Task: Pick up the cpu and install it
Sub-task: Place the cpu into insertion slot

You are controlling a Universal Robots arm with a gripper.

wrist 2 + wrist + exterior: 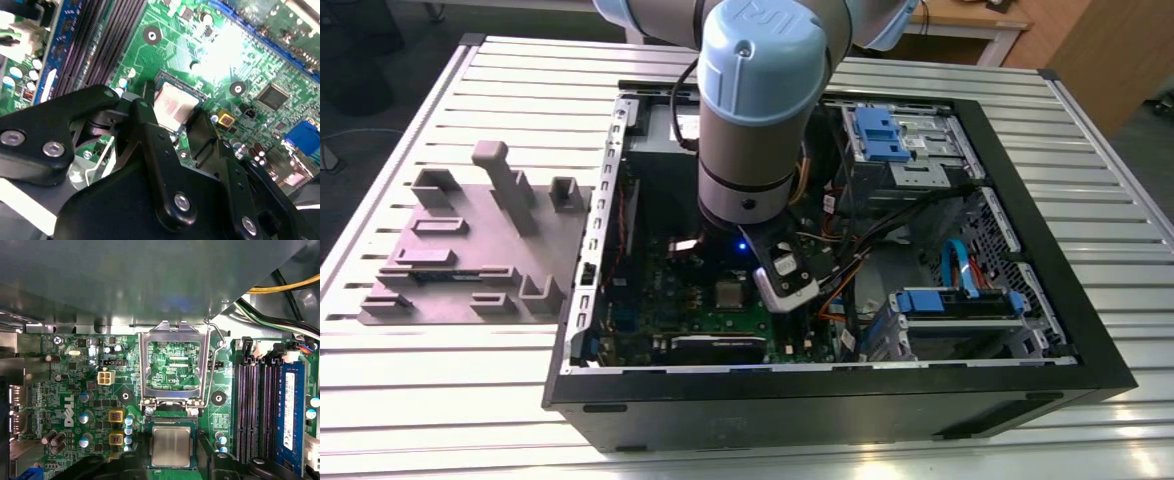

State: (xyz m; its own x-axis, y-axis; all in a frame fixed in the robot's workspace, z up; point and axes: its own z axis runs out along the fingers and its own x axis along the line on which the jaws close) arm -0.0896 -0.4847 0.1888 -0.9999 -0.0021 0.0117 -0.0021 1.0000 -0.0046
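Looks well along. Finds the cpu (171, 446) lying flat and square inside its socket, toward the middle of the motherboard (90, 390), just beside the memory slots (255, 410). Puts the gripper (169, 112) astride the chip, low over the board. Cannot tell whether pinching it or spread clear of its edges, since black linkage covers the contact.

Leaves the hinged load plate (173, 365) standing open, tipped away from the socket, with its wire lever (216, 347) unlatched alongside. So seating appears done or nearly so, closing and locking not yet.

Offers little room. Has the memory slots along one side of the socket and the raised plate along another. Adds a grey metal overhang (150, 280) above that plate's edge of the board. Shows loose cables (907, 215) draped across the case (827, 410) toward the exterior view's right. Judges straight up the freest way.
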